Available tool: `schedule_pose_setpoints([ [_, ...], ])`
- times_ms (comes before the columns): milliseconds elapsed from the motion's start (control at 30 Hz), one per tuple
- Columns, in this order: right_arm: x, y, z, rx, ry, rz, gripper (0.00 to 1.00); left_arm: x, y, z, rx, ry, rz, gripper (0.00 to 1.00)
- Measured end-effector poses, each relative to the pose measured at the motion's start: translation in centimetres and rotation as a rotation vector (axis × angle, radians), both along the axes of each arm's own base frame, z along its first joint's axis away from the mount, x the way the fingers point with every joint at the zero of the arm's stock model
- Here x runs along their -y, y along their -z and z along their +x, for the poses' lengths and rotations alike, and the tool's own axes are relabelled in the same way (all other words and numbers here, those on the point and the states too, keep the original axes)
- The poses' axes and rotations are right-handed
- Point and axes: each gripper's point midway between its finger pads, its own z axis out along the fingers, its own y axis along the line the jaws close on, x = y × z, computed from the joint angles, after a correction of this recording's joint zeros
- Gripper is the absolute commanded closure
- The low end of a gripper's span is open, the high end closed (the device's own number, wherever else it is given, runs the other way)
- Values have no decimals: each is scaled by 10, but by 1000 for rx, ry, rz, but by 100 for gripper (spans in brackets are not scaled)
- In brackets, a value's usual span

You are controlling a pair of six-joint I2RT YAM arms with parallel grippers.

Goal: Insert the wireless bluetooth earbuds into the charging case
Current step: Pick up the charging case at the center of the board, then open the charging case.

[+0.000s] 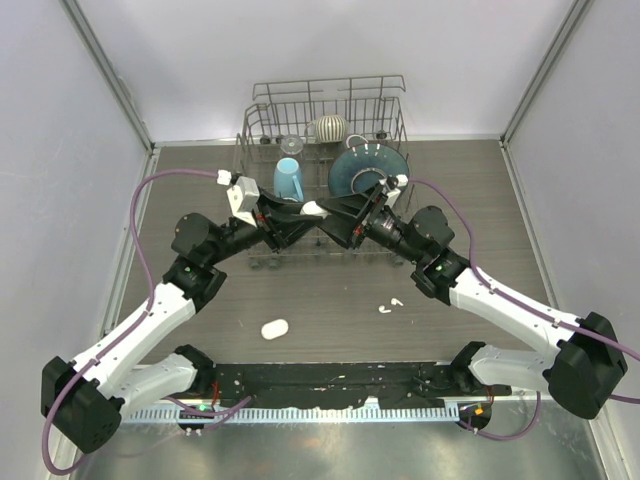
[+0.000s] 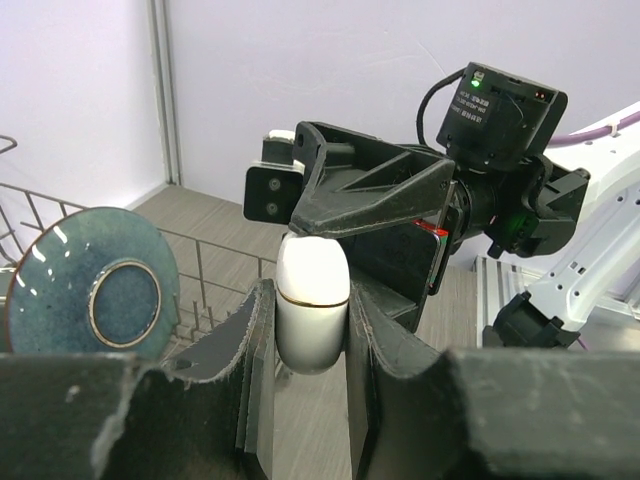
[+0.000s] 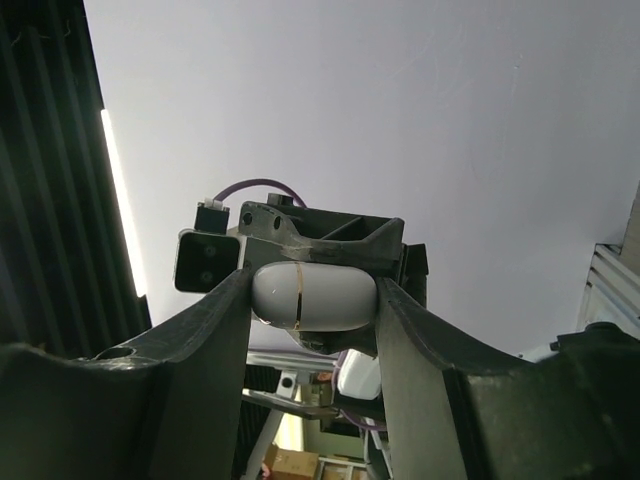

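Observation:
The charging case [image 1: 313, 209] is a white oval pod with a thin gold seam, and it is closed. It hangs in the air in front of the dish rack, held between both grippers. My left gripper [image 2: 311, 292] is shut on its sides, the case [image 2: 312, 300] standing upright between the pads. My right gripper [image 3: 313, 292] is shut on the case [image 3: 313, 295] by its two ends. In the top view my left gripper [image 1: 305, 209] and right gripper [image 1: 323, 212] meet nose to nose. Two tiny white earbuds [image 1: 385, 308] lie on the table below the right arm.
A wire dish rack [image 1: 330, 100] stands at the back. It holds a blue mug [image 1: 288, 178], a dark blue plate [image 1: 365, 168], a glass [image 1: 291, 145] and a striped round piece [image 1: 328, 127]. A white oval object [image 1: 274, 328] lies on the table near the front.

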Motion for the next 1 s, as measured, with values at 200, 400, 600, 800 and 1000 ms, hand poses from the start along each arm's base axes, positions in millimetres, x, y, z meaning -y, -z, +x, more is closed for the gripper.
schedule_pose_setpoints([
  [200,-2,-1,1,122,17,-129,26,-4,2,-1,13,-22,5,100],
  [400,17,-5,-10,369,88,-390,22,-8,10,-7,-5,-30,9,100],
  [600,31,-10,-19,513,94,-547,27,-9,6,-8,-6,-27,-7,100],
  [800,29,25,-13,490,43,-677,29,-7,3,-11,-7,-7,-20,100],
  [1000,28,36,-12,479,25,-711,30,-5,3,-18,-4,31,-18,100],
])
